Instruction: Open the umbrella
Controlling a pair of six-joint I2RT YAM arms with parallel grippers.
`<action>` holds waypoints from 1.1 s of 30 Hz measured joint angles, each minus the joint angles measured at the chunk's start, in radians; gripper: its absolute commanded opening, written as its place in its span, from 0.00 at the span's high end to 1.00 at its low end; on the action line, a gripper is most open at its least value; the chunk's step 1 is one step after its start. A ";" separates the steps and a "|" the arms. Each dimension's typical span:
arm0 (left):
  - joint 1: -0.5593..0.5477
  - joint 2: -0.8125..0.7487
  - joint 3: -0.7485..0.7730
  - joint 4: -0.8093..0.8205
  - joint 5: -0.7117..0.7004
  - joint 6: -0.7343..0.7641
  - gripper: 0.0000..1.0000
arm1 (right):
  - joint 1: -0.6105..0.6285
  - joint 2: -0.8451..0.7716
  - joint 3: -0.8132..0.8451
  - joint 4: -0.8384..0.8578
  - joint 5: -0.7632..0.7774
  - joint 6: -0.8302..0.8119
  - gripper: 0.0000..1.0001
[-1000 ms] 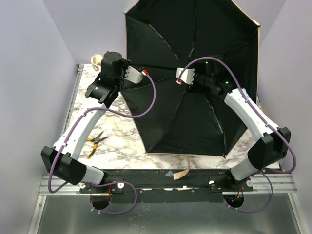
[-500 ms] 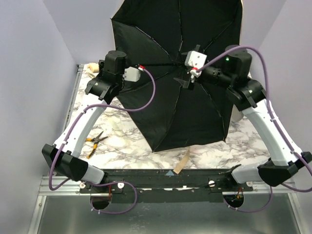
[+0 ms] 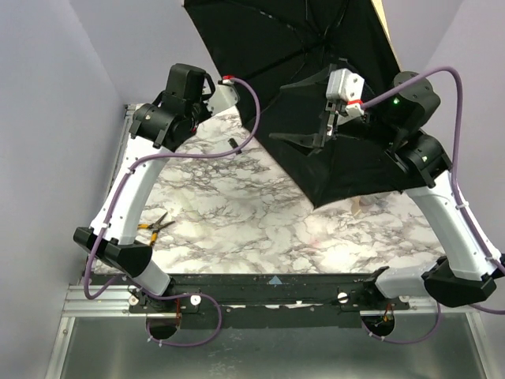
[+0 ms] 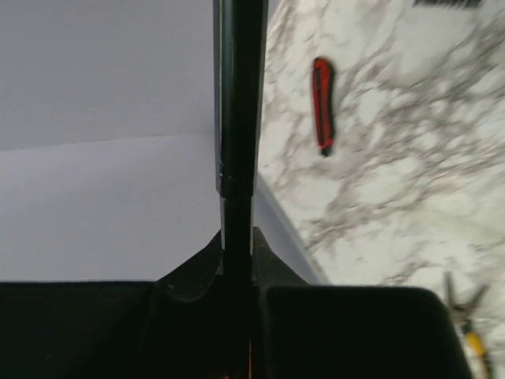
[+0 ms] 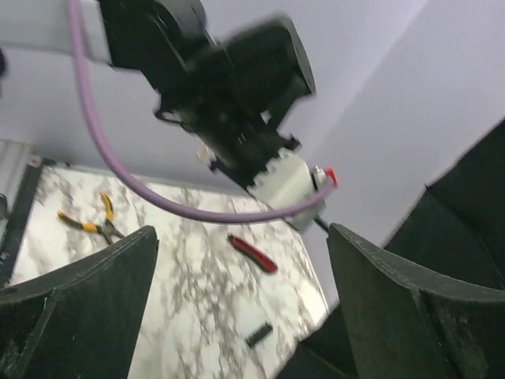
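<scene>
Top external showed the umbrella (image 3: 268,39) spread open toward 1 o'clock, its black lining facing the camera and a peach edge (image 3: 382,16) at the far rim. The left fingers (image 4: 201,276) were clamped narrow on the thin black shaft (image 4: 237,95) — left wrist made that plain. The right fingers (image 5: 95,292) stood wide, holding nothing, close before the lining. On the marble counter (image 3: 260,229), yellow-handled pliers (image 3: 152,229) lay at 8 o'clock — a red-and-black tool (image 4: 323,106) well apart from them.
</scene>
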 measured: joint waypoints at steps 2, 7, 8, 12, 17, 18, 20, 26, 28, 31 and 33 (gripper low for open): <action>-0.002 0.000 0.016 -0.023 0.059 -0.105 1.00 | 0.037 0.011 0.047 -0.018 -0.012 0.002 0.10; -0.011 -0.010 -0.025 -0.010 0.197 -0.368 1.00 | 0.134 -0.004 0.060 -0.088 -0.014 -0.054 0.09; -0.011 -0.019 -0.049 0.000 0.216 -0.409 1.00 | 0.150 -0.014 0.038 -0.103 -0.013 -0.075 0.09; -0.011 -0.087 -0.230 0.089 0.313 -0.578 1.00 | 0.214 -0.045 -0.047 -0.193 0.009 -0.190 0.10; -0.011 -0.190 -0.521 0.266 0.409 -0.716 1.00 | 0.318 -0.058 -0.130 -0.309 0.046 -0.348 0.10; -0.011 -0.217 -0.598 0.322 0.422 -0.741 1.00 | 0.333 -0.063 -0.154 -0.323 0.053 -0.371 0.10; -0.016 -0.255 -0.725 0.435 0.438 -0.788 1.00 | 0.351 -0.095 -0.240 -0.333 0.074 -0.390 0.10; -0.018 -0.356 -1.053 0.760 0.469 -0.913 1.00 | 0.355 -0.227 -0.502 -0.346 0.180 -0.381 0.10; -0.017 -0.351 -1.080 0.797 0.480 -0.951 1.00 | 0.355 -0.260 -0.552 -0.347 0.214 -0.372 0.09; -0.016 -0.335 -1.095 0.835 0.512 -1.032 1.00 | 0.355 -0.309 -0.615 -0.349 0.257 -0.370 0.10; -0.016 -0.332 -1.109 0.861 0.534 -1.079 1.00 | 0.355 -0.334 -0.653 -0.350 0.278 -0.371 0.10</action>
